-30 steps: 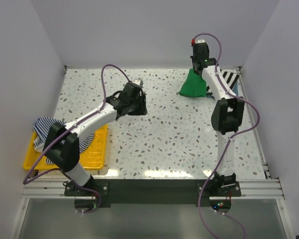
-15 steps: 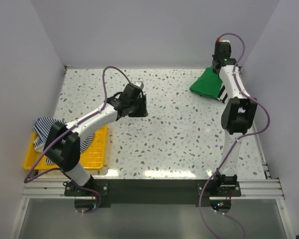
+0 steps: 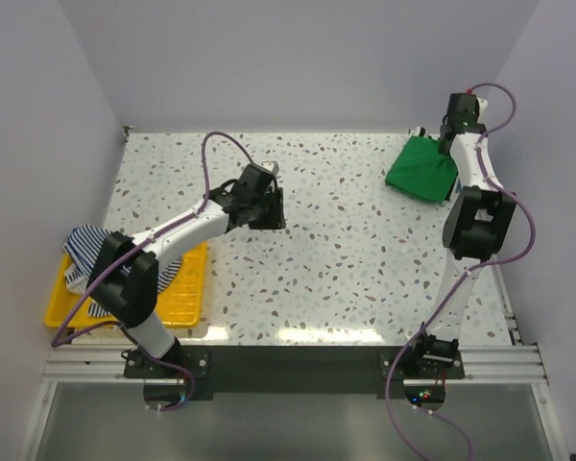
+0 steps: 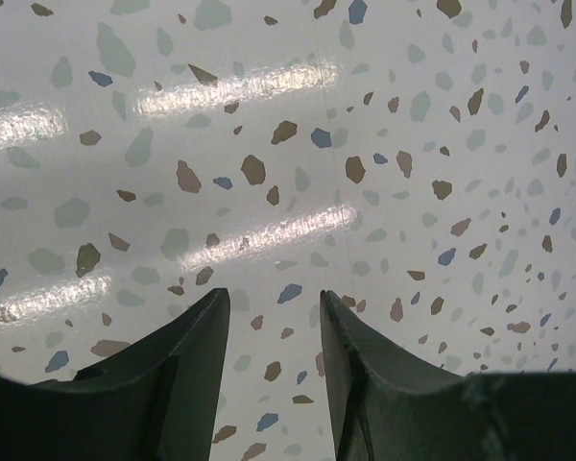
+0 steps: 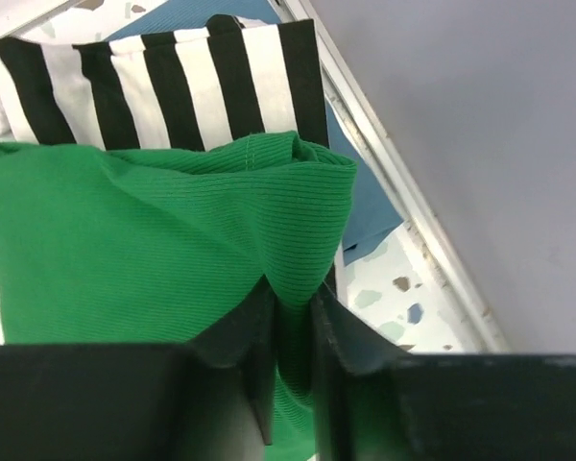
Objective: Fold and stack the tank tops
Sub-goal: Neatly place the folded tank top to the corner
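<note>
Two end effectors, one garment in hand: my right end effector (image 5: 290, 300) is opening to let go of a gathered fold of the bright green tank top (image 5: 144, 230). The rest of the cloth drapes away below and ahead of it, over a broad-striped black-and-white cloth (image 5: 173, 82) and a blue cloth (image 5: 365, 206) just beyond. My left end effector (image 4: 274, 317) hovers with its fingers apart and holds nothing, with only speckled counter (image 4: 288, 115) beneath it. The finely striped navy-and-white tank top (image 3: 82, 245) lies well off to that end effector's left, back toward the arm's base, slumped over the edge of a yellow tray (image 3: 187, 288). I judge the green top to be light, limp ribbed knit. It is unlikely to slip from the pinch, but it will surely sag and bunch when carried from one point. It should handle best when taken at two spread points, at the shoulder straps or the hem corners, so that it lies out flat. Nothing here is fragile. The hazard I see is snagging the cloths underneath along with it.
</note>
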Tool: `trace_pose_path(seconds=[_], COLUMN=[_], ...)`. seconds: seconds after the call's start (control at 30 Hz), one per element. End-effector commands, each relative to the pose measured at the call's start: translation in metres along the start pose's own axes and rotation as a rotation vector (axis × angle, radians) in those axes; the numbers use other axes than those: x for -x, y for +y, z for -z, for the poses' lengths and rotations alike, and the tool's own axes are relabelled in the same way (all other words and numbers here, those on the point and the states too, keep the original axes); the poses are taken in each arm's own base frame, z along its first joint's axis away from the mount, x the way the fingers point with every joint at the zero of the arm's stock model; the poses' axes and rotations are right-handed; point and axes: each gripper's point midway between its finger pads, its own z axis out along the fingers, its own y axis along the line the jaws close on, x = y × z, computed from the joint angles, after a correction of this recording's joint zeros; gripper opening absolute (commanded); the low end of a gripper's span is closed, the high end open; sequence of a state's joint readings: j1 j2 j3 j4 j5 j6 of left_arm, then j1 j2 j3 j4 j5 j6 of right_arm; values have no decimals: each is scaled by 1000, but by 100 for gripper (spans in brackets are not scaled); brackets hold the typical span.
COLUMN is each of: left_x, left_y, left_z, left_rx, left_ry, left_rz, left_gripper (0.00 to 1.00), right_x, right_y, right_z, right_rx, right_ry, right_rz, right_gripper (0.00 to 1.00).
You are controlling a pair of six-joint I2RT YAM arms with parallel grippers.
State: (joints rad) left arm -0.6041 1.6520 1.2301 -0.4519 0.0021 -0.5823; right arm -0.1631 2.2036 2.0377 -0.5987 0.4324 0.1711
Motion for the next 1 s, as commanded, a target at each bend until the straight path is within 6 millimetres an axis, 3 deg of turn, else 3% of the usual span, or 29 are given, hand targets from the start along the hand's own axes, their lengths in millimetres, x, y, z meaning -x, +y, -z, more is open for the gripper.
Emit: trace_pose_path(seconds=[0.0, 0.07, 0.13, 0.2, 0.4, 0.63, 0.67, 0.7, 0.73, 0.77, 0.83, 0.87, 0.93, 0.97], left_x=[4, 3, 3, 3, 5, 7, 7, 9, 10, 12, 15, 16, 22, 17], left_y=[-3, -4, -4, -4, -5, -7, -7, -8, -9, -9, -6, -6, 10, 21], left_z=[-2, -2, -3, -2, 0, 2, 2, 3, 6, 7, 14, 17, 30, 36], left_rx=[-29, -32, -33, -34, -36, -46, -46, -47, -51, -55, -41, -44, 38, 88], left_ry=[-13, -11, -10, -12, -18, -31, -31, -36, -42, -51, -77, -82, -134, -128], left_rz=[-11, -11, -9, -8, -6, 6, 7, 9, 9, 17, 33, 45, 100, 148], left_gripper=[47, 47, 47, 47, 48, 48, 48, 48, 49, 49, 50, 50, 50, 50], right_x=[-1, -1, 2, 5, 9, -1, -17, -14, -15, -39, -43, -68, -81, -113], right_y=[-9, -9, -13, -16, -22, -3, 3, 5, 14, 31, 51, 80, 101, 127], right_z=[-2, 0, 6, 9, 38, 72, 72, 85, 92, 97, 125, 143, 172, 190], right_rx=[-29, -27, -38, -47, -17, 127, 142, 170, 211, 243, 296, 333, 383, 456], right_ry=[5, 6, 9, 3, -11, -19, 10, -8, -12, 21, -15, -5, -22, 12], right_rz=[-93, -110, -132, -138, -183, -242, -237, -249, -271, -236, -213, -139, -105, -37], right_gripper=[32, 46, 71, 75, 77, 76, 76, 76, 76, 76, 76, 76, 77, 77])
